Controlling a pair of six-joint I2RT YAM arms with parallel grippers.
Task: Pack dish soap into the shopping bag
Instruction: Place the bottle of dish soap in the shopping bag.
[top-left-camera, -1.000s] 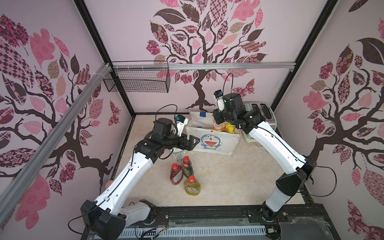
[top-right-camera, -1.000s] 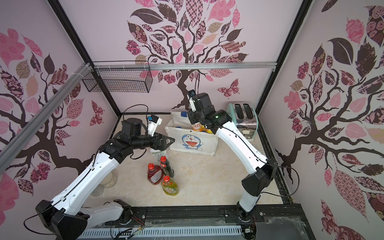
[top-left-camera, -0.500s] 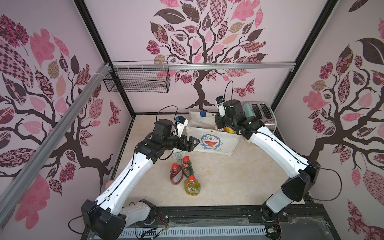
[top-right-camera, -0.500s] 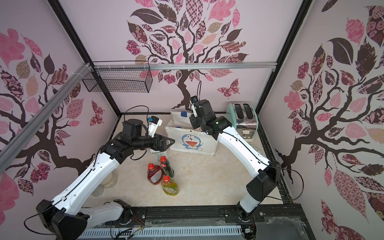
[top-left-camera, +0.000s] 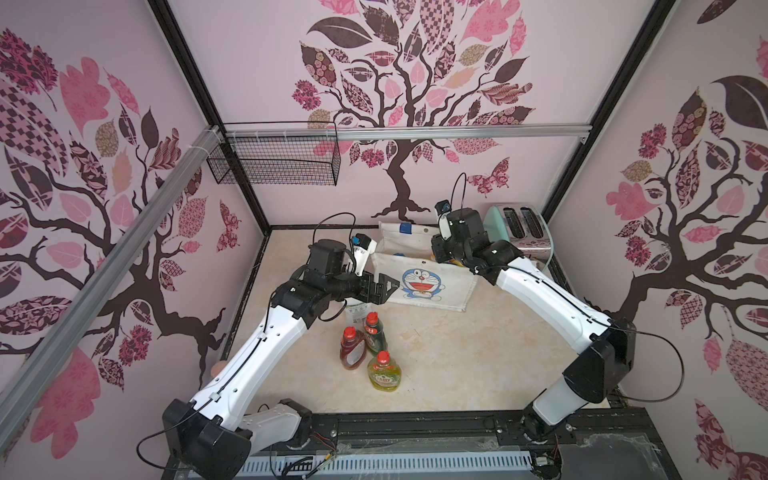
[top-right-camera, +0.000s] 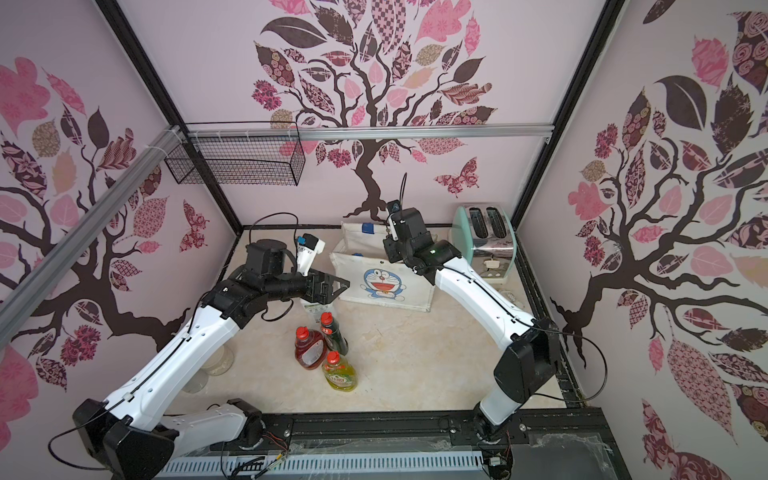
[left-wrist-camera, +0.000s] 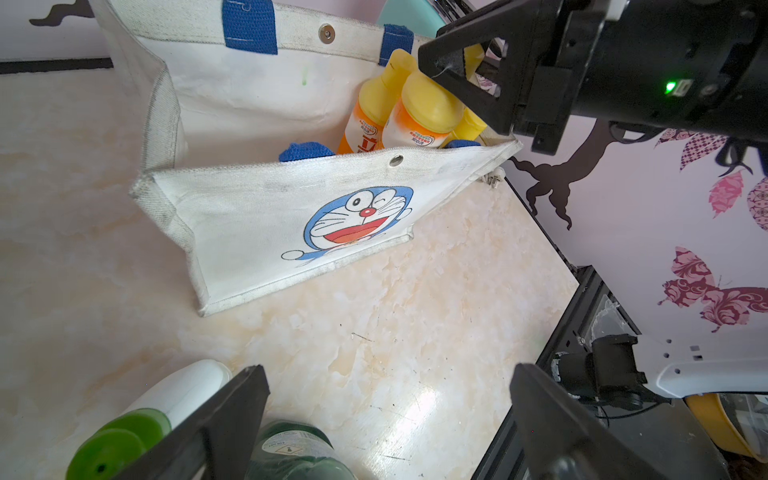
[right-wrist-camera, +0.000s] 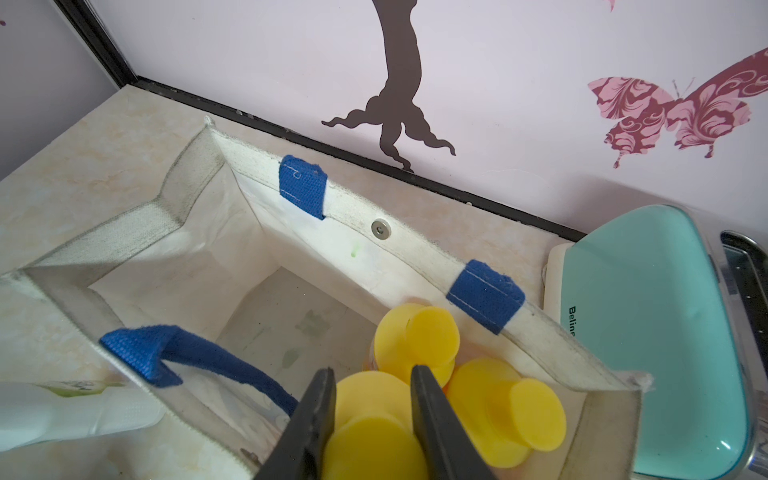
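Orange bottle (right-wrist-camera: 374, 440), cap pinched by my right gripper (right-wrist-camera: 371, 374), low in the bag's (right-wrist-camera: 419, 247) right end beside its mates (right-wrist-camera: 415, 336).
Left gripper (top-left-camera: 386, 287) spread over white bottle (left-wrist-camera: 183, 386), likely my next pick.

I see the shopping bag (left-wrist-camera: 249, 216) is rough woven cloth, not shiny, with a small shiny metal snap (right-wrist-camera: 380, 229). Each orange bottle (left-wrist-camera: 361, 124) is smooth plastic with a smooth yellow cap (right-wrist-camera: 419, 340). The toaster (right-wrist-camera: 648, 311) is glossy and smooth. The table (left-wrist-camera: 415, 353) looks like smooth stone and shines in the light.
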